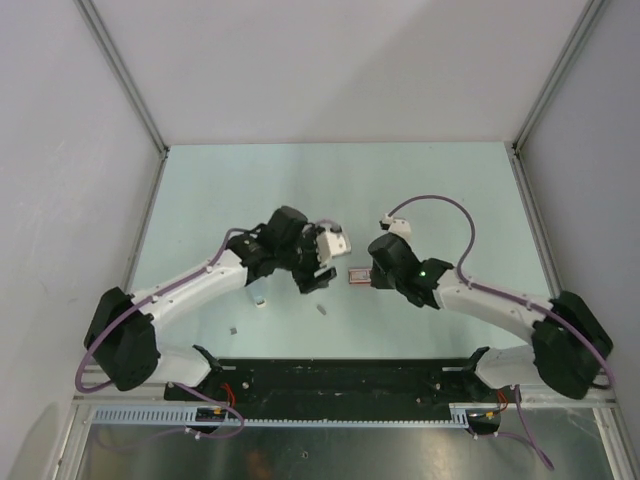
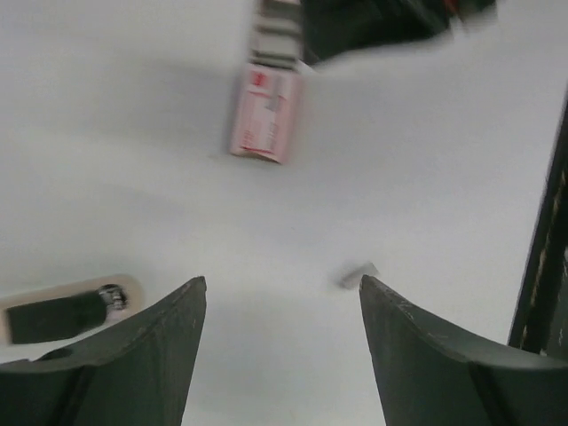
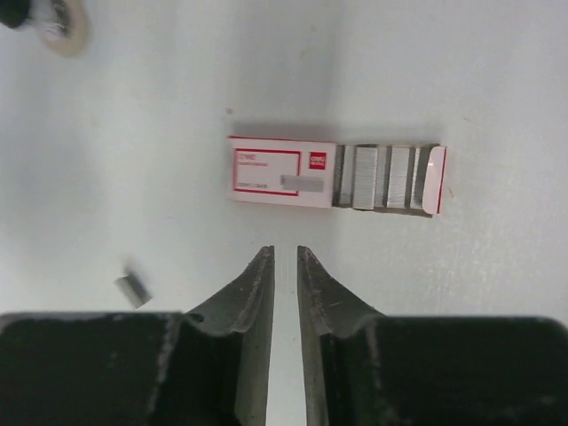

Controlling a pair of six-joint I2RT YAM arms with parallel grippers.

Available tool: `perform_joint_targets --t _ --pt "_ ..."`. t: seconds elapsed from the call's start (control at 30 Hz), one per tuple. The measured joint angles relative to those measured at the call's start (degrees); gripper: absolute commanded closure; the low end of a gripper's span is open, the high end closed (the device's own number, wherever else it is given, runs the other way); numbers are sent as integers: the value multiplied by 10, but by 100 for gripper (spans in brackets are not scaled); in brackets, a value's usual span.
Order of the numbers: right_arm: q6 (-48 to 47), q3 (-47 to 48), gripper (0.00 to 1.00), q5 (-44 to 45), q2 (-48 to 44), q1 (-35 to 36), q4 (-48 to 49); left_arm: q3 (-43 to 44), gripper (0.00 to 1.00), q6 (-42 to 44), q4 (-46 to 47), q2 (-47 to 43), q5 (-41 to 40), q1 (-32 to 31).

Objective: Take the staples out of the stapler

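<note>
The small beige and black stapler [image 2: 62, 311] lies on the table just left of my left fingers; its end also shows in the right wrist view [image 3: 55, 19]. My left gripper [image 2: 282, 280] is open wide and empty, well above the table [image 1: 318, 278]. A loose staple strip [image 2: 357, 275] lies by its right fingertip and also shows in the right wrist view [image 3: 133, 288]. My right gripper [image 3: 286, 250] is shut to a narrow slit and empty, just short of the red-and-white box [image 3: 284, 171]. Staple strips [image 3: 382, 176] fill the box's open tray, and one strip [image 3: 300, 184] lies on the box.
The box [image 1: 355, 275] sits between both grippers, with the right gripper [image 1: 368, 277] beside it. A small white piece [image 1: 259, 302] and grey bits [image 1: 234, 328] [image 1: 323, 309] lie near the left arm. The black base plate [image 1: 340, 375] runs along the near edge.
</note>
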Motion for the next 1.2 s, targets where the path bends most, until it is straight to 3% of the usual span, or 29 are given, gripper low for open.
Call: perform_joint_targets --t 0.13,0.4,0.83,1.2 --pt "3 -31 67 -2 -79 9 25 -55 23 97 -31 -5 -2 -43" --pt "28 -117 66 -1 -134 25 67 -91 26 206 -64 42 -27 -73" --pt "48 -131 68 11 -128 46 90 -66 30 214 -29 130 -59 -82" --pt "54 -142 72 14 -130 46 94 -45 35 208 -9 153 -61 -85"
